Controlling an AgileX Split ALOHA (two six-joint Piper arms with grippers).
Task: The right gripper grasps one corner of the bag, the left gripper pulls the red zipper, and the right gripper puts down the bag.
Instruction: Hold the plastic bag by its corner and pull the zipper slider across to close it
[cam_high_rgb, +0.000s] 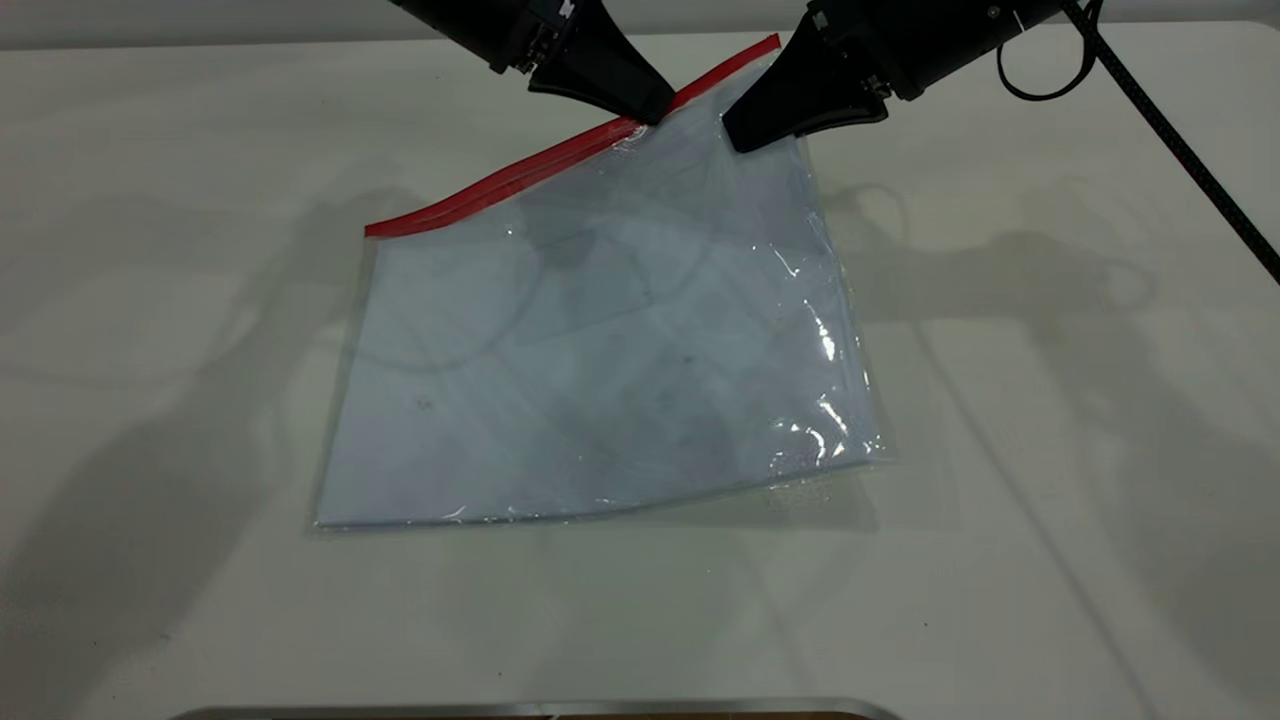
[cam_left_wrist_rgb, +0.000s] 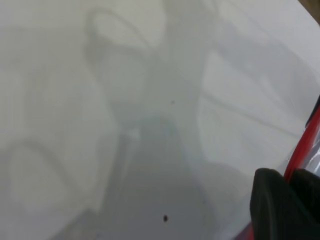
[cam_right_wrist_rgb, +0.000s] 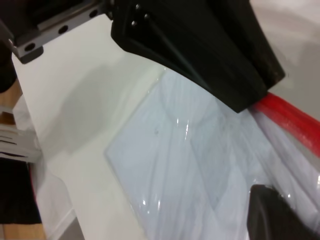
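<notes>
Bag (cam_high_rgb: 600, 350) held up; left end effector (cam_high_rgb: 650, 108) grips red zipper (cam_high_rgb: 560, 155).

White table (cam_high_rgb: 1050, 420); metal edge strip (cam_high_rgb: 540, 708) at near side.

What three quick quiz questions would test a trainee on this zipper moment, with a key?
1. True or false: the left gripper has its tips at the red zipper.
2. Which gripper is at the bag near its far corner? A. left B. right C. neither
3. Fill in: the bag's top edge is held above the ____.

Key: 1 true. 2 B, the right gripper. 3 table.
</notes>
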